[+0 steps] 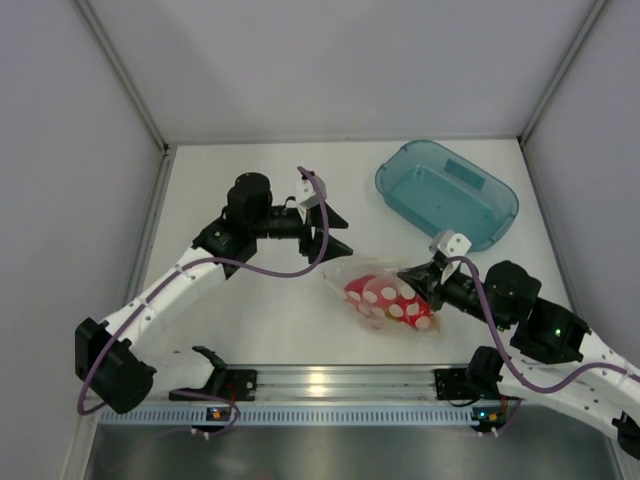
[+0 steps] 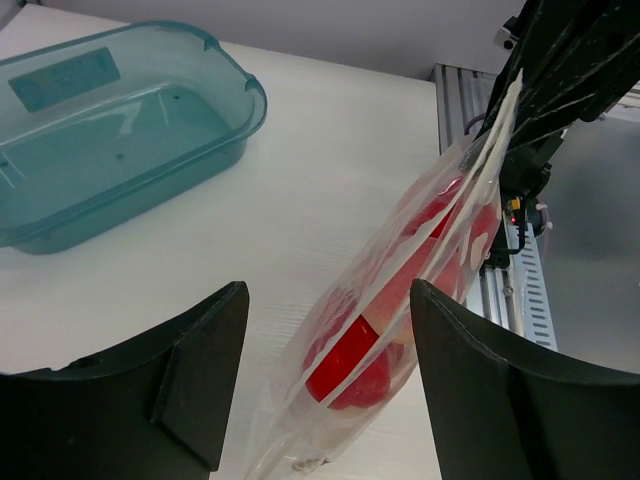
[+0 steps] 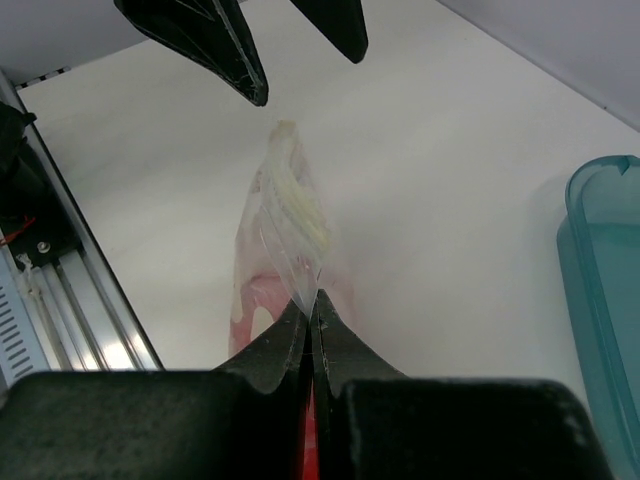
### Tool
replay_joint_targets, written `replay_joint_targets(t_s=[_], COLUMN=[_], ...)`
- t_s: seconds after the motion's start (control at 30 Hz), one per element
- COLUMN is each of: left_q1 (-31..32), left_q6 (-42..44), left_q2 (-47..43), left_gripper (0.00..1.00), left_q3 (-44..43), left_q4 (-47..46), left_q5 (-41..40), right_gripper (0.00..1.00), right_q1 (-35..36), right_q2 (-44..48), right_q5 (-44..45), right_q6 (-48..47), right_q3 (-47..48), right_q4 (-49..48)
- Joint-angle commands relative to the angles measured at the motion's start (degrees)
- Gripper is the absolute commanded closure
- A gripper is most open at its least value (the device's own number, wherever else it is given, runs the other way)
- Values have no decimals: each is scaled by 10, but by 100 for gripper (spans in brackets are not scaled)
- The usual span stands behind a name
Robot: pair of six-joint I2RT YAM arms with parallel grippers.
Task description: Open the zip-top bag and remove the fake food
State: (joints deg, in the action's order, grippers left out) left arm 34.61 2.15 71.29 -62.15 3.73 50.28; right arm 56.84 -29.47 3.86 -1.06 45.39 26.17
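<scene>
The zip-top bag [image 1: 372,283], plain clear, hangs above mid-table, with the red fake food [image 1: 395,303] inside. My right gripper [image 1: 410,275] is shut on the bag's right end; in the right wrist view the jaws [image 3: 312,305] pinch a thin plastic edge of the bag [image 3: 288,205]. My left gripper [image 1: 336,231] is open and empty, just above the bag's far left end. In the left wrist view the bag [image 2: 420,260] runs up between its spread fingers [image 2: 330,340] without touching them. Red pieces [image 2: 350,365] show through the plastic.
A teal translucent tub [image 1: 447,190] stands empty at the back right and shows in the left wrist view [image 2: 110,120]. An aluminium rail [image 1: 330,380] runs along the near table edge. Grey walls close in the left, right and back sides.
</scene>
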Motion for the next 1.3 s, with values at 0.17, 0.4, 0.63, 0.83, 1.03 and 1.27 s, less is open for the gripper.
replay_joint_targets(t_s=[0.17, 0.4, 0.63, 0.83, 1.03, 1.27], left_q1=[2, 3, 2, 2, 4, 4], left_q6=[1, 5, 11, 15, 21, 26], left_q2=[-15, 11, 21, 34, 54, 56], left_gripper=[31, 32, 34, 39, 49, 97], left_q3=[18, 9, 14, 24, 25, 25], left_q4=[-31, -31, -31, -31, -31, -31], left_q5=[20, 24, 62, 77, 76, 61], right_gripper=[100, 100, 100, 100, 100, 100], right_q1=[7, 8, 8, 8, 8, 8], right_q2=[6, 8, 7, 2, 6, 8], right_q5=[4, -14, -9, -8, -17, -22], right_q6=[-1, -3, -3, -3, -3, -3], right_q3=[3, 1, 1, 0, -10, -19], right_q4=[-39, -43, -45, -52, -74, -92])
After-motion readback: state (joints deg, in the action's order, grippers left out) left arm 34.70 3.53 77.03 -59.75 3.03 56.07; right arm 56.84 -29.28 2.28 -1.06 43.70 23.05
